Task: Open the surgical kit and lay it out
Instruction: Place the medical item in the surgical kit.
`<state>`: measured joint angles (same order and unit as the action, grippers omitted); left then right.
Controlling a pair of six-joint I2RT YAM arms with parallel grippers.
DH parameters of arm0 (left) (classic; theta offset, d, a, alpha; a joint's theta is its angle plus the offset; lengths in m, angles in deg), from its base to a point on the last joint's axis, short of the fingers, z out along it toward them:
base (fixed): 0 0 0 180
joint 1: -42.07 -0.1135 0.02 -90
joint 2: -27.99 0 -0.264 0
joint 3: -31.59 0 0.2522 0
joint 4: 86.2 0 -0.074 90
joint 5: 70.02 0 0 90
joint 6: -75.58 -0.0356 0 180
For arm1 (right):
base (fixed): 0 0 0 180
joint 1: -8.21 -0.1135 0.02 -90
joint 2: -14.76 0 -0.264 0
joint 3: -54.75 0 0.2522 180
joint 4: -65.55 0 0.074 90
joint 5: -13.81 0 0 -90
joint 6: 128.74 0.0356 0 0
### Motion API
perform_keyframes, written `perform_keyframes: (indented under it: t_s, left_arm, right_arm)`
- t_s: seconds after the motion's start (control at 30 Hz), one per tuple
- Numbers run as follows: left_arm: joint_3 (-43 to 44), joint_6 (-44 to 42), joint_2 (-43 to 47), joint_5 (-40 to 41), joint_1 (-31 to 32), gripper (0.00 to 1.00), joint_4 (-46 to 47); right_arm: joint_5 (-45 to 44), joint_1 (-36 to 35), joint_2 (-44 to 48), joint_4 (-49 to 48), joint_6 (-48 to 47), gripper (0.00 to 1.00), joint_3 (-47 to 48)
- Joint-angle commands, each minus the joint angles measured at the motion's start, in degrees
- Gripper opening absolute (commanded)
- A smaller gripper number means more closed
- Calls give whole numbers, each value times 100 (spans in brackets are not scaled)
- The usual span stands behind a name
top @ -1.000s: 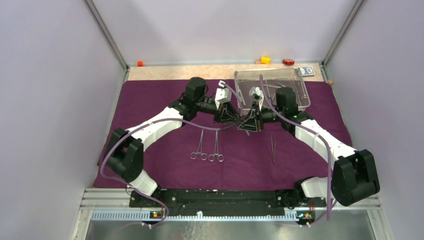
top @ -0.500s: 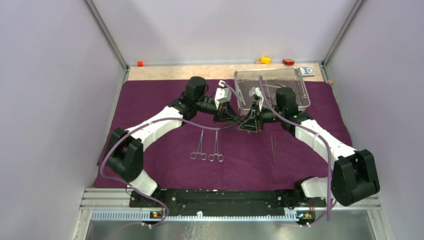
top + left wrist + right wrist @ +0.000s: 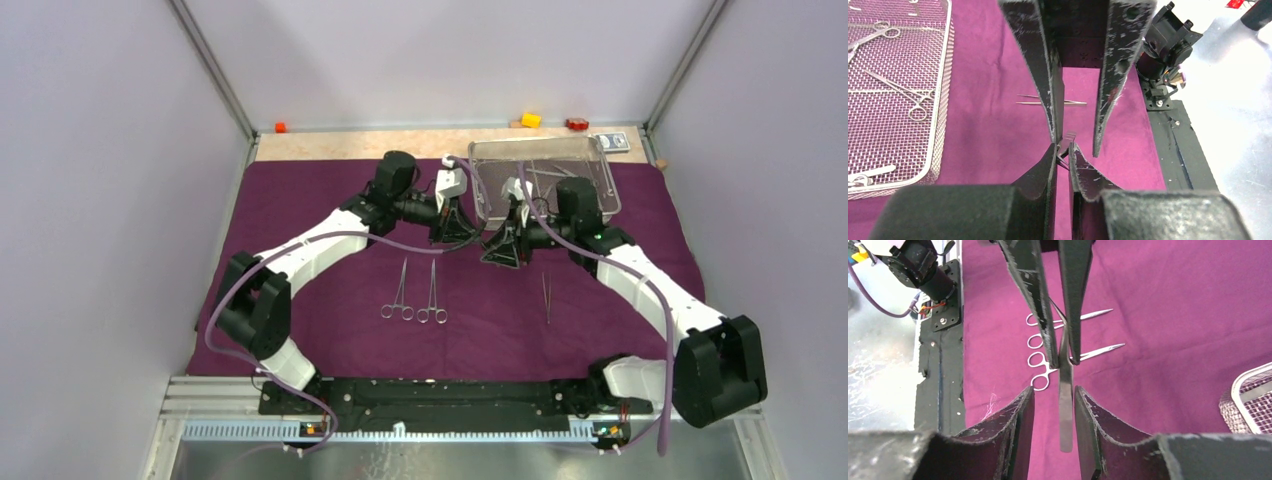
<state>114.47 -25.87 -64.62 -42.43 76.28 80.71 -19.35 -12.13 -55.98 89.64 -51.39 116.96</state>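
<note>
The tweezers (image 3: 1066,405) hang in the air above the purple cloth (image 3: 300,200), pinched at one end by my left gripper (image 3: 1064,362). My right gripper (image 3: 1053,395) stands released around them, not touching. I should close the right on them, let go with the left, then lay them beside the two clamps (image 3: 433,290).

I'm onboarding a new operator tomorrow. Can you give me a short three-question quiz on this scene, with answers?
1. Count: how many instruments lie out on the purple cloth?
2. Which gripper pinches the slim steel instrument held between the arms: A left, B right, C neither?
3. True or false: the mesh tray is empty.
Key:
1. Three: two clamps and one pair of tweezers.
2. A: the left gripper pinches it; the right gripper stands open around it.
3. False: steel tools lie in it.
</note>
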Motion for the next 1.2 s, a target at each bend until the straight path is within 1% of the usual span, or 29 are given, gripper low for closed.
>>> perform_keyframes:
  t_s: [0.0, 0.17, 0.33, 0.5, 0.6, 0.73, 0.8, 0.9, 1.0, 1.07, 1.17]
  left_arm:
    - [281, 399, -106, -22, 4, 13, -40]
    - [291, 655, -202, -121, 4, 13, 39]
    - [291, 741, -216, -159, 11, 12, 105]
    - [276, 802, -238, -196, 8, 13, 131]
    - [274, 803, -245, -193, 13, 13, 135]
    - [267, 808, -253, -193, 11, 14, 128]
    - [274, 812, -265, -168, 12, 20, 127]
    - [309, 778, -240, -66, -16, 37, 115]
    - [306, 482, -124, 142, -100, 52, 95]
    - [304, 210, 4, 454, -189, 61, 52]
    - [323, -66, 68, 767, -334, 68, 49]
  right_arm:
    - [-120, 33, 297, 10, -326, 35, 227]
    - [-126, 38, 197, -5, -284, 35, 235]
    - [-131, 38, 104, -23, -243, 29, 243]
    - [-161, 36, 40, -79, -175, 26, 252]
    - [-167, 35, 17, -131, -113, 21, 253]
    - [-213, 36, 29, -199, -57, 8, 237]
    - [-297, 36, 41, -278, 16, 5, 206]
    - [-451, 45, 46, -438, 263, 0, 104]
    - [-428, 185, -66, -622, 719, 0, 5]
    - [-329, 398, -304, -605, 1102, 0, -39]
    - [151, 689, -771, -571, 1575, 0, -209]
